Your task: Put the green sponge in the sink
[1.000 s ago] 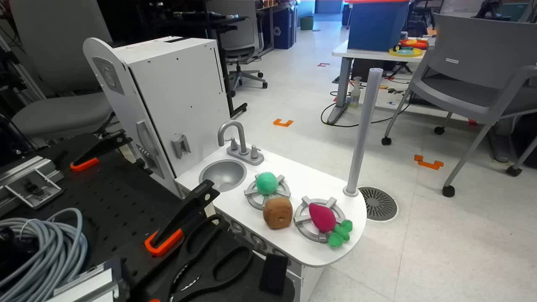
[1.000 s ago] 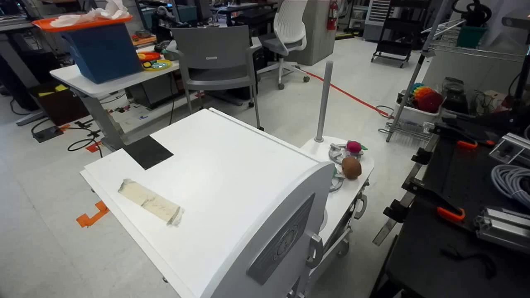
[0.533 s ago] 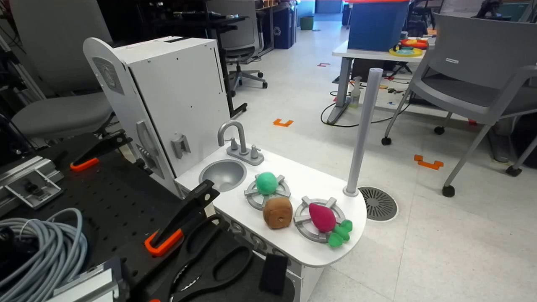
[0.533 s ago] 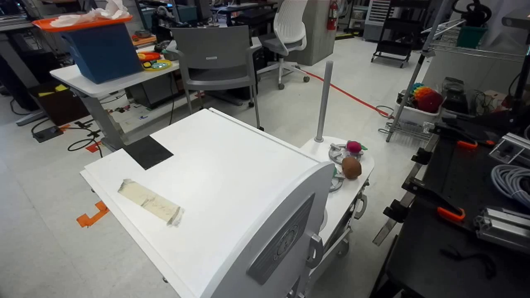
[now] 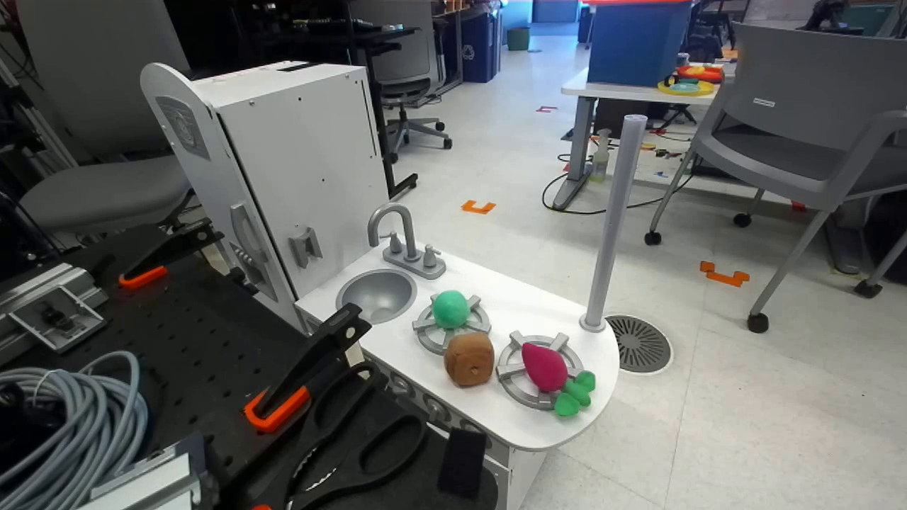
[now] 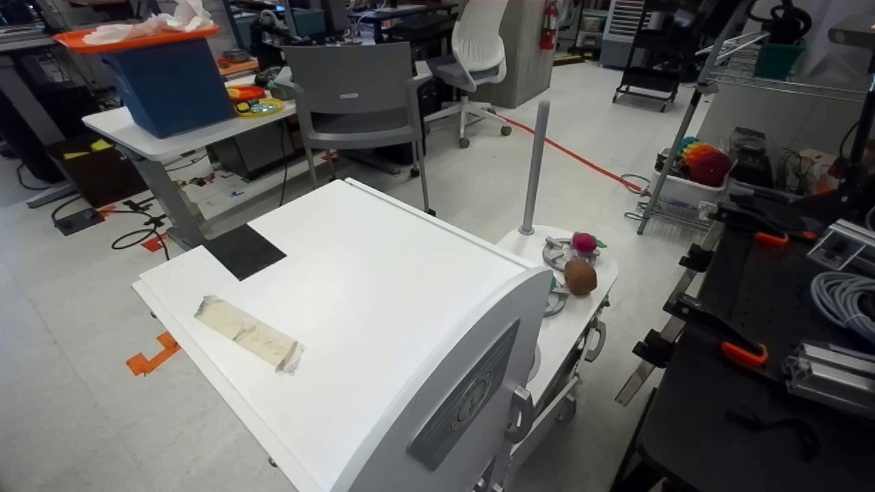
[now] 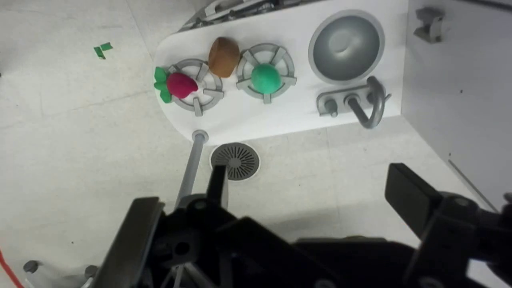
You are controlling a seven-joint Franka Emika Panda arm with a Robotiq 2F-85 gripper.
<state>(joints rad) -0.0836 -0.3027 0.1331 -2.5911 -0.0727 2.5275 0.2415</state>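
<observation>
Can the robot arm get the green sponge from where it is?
Probably yes: the jaws are open, and nothing covers the green sponge on its burner. The brown toy sits near one side, though, so that way looks tighter.

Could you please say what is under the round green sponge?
A grey ring-shaped toy burner, visible around the round green sponge; the part directly beneath is covered.
</observation>
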